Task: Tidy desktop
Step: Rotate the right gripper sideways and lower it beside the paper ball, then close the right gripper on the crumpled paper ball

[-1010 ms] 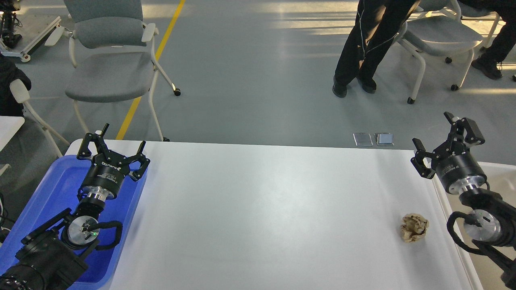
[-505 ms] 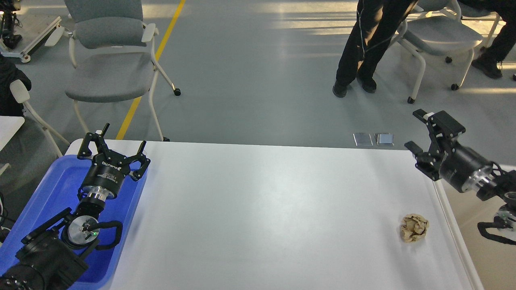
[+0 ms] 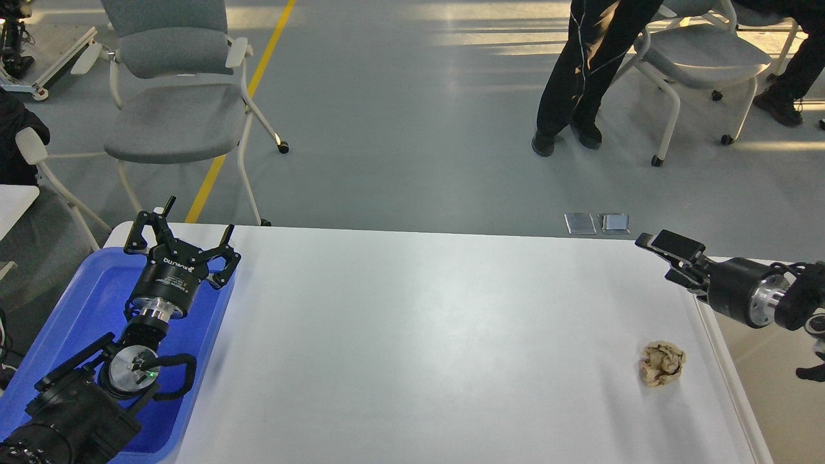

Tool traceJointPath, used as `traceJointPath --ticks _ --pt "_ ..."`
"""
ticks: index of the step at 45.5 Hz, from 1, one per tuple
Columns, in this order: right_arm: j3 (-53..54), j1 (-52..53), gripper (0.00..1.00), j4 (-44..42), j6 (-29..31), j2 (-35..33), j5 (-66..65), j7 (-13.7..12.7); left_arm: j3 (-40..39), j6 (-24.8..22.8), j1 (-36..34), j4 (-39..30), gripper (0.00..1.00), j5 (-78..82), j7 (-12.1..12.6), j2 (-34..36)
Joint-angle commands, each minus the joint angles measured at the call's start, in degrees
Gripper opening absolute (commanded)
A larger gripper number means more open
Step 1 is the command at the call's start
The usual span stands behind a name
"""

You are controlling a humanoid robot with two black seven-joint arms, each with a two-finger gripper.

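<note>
The white desktop (image 3: 419,322) fills the lower middle of the head view. A crumpled brown paper ball (image 3: 662,364) lies on it near the right edge. My right gripper (image 3: 659,259) hangs over the desktop's far right corner, turned on its side with its fingers pointing left; it is open and empty, well behind the ball. My left gripper (image 3: 184,237) is open and empty, held above the far end of the blue tray (image 3: 77,303) at the left edge.
A cream-white bin (image 3: 770,393) sits just off the desktop's right edge, under my right arm. Beyond the table stand grey chairs (image 3: 174,96) on the floor and a person's legs (image 3: 580,77).
My right gripper has swung down and left, rolling from upright onto its side, and is now high over the far right corner. The left arm and the paper ball have not moved.
</note>
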Motion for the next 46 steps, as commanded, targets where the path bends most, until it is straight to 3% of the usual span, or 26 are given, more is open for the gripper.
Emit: traceJointPath --ticks 1,14,22,29,46 --pt "-4.8 1.6 1.00 0.8 -1.2 -0.5 -26.7 -3.6 0.0 0.0 0.0 0.0 1.00 0.0 0.0 0.0" --pt "-5.9 -7.3 1.00 -2.8 -8.7 0.5 -31.1 -3.8 0.0 0.0 0.0 0.0 1.00 0.0 0.0 0.0" --pt "-6.1 -11.1 1.00 -7.9 -9.8 4.5 -31.2 -3.5 0.0 0.0 0.0 0.0 1.00 0.0 0.0 0.0" --pt "-6.3 -13.3 1.00 -14.5 -14.5 9.0 -31.2 -3.0 0.0 0.0 0.0 0.0 1.00 0.0 0.0 0.0" --pt "-6.2 -14.7 1.00 -23.3 -16.3 15.3 -30.5 -2.5 0.0 0.0 0.0 0.0 1.00 0.0 0.0 0.0"
